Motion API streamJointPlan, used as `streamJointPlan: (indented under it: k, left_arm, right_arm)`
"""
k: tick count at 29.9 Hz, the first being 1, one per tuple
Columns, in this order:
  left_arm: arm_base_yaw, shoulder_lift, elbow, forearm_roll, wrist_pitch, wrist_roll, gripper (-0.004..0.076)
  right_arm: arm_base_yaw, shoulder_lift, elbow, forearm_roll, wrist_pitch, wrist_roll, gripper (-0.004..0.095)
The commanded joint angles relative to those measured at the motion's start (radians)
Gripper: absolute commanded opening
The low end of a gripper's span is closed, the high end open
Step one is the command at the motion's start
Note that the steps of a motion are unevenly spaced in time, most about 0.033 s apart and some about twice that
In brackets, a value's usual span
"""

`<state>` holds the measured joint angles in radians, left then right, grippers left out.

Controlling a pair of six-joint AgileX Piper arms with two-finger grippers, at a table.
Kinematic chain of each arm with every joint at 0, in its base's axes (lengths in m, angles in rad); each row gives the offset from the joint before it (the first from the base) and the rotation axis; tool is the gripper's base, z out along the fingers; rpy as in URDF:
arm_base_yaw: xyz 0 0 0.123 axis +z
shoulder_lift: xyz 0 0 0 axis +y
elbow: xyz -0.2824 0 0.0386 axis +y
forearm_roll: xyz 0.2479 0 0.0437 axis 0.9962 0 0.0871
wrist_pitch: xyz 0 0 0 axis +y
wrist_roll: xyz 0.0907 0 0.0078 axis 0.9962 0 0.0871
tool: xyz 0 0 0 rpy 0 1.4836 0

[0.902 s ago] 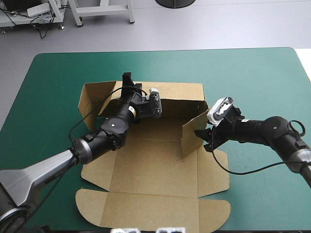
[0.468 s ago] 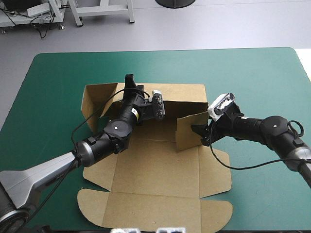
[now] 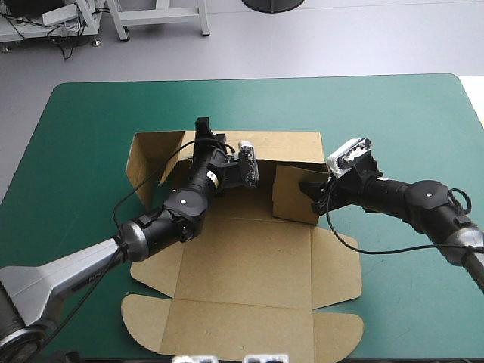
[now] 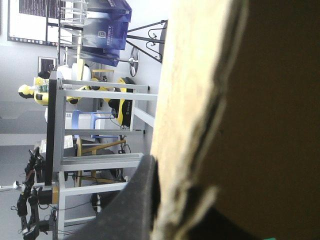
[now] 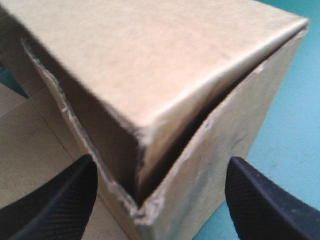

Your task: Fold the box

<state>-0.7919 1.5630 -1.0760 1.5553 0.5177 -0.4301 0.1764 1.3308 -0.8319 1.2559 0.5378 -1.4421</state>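
The brown box lies open on the teal-green cover, its far wall raised and its lid flat toward the near edge. My left gripper sits at the far wall's top edge. In the left wrist view one black finger presses against the board, which hides the other finger. My right gripper is open against the right side flap, which stands turned inward along the far wall. In the right wrist view that flap's corner fills the space between the spread fingers of the right gripper.
The box's left side flap stands raised at the far left corner. Rounded lid tabs lie flat near the table's front edge. Bare teal-green cover shows left, right and behind the box.
The right side flap has swung from standing along the box's right side to lying against the far wall, pushed by my right gripper moving inward. The left gripper barely shifted.
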Motion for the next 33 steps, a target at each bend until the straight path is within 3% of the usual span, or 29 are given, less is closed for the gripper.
streamJointPlan:
  k: [1,10,16,18,24,28,33]
  left_arm:
    - [-0.035,-0.028,-0.024,-0.022,0.003,-0.077,-0.0009]
    - [-0.055,-0.028,-0.024,-0.106,0.018,-0.097,-0.0009]
    - [-0.108,-0.028,-0.034,-0.099,0.053,-0.096,-0.0008]
    - [-0.108,-0.028,-0.034,-0.102,0.074,-0.093,-0.0008]
    - [-0.108,-0.028,-0.034,-0.099,0.115,-0.093,-0.0008]
    - [-0.108,-0.028,-0.034,-0.112,0.113,-0.093,-0.0008]
    - [-0.108,-0.028,-0.034,-0.119,0.113,-0.093,-0.0008]
  right_arm:
    - [-0.001,-0.027,-0.023,0.056,-0.055,-0.002,0.0660]
    - [0.005,-0.027,-0.023,0.084,0.012,0.020,0.0647]
    - [0.068,-0.027,-0.023,0.048,-0.039,0.058,0.0602]
    - [0.085,-0.027,-0.023,0.015,-0.053,0.091,0.0538]
    - [0.097,-0.027,-0.023,-0.086,-0.023,0.186,0.0190]
    - [0.097,-0.027,-0.023,-0.090,-0.003,0.191,0.0020]
    - [0.097,-0.027,-0.023,-0.090,-0.001,0.191,-0.0019]
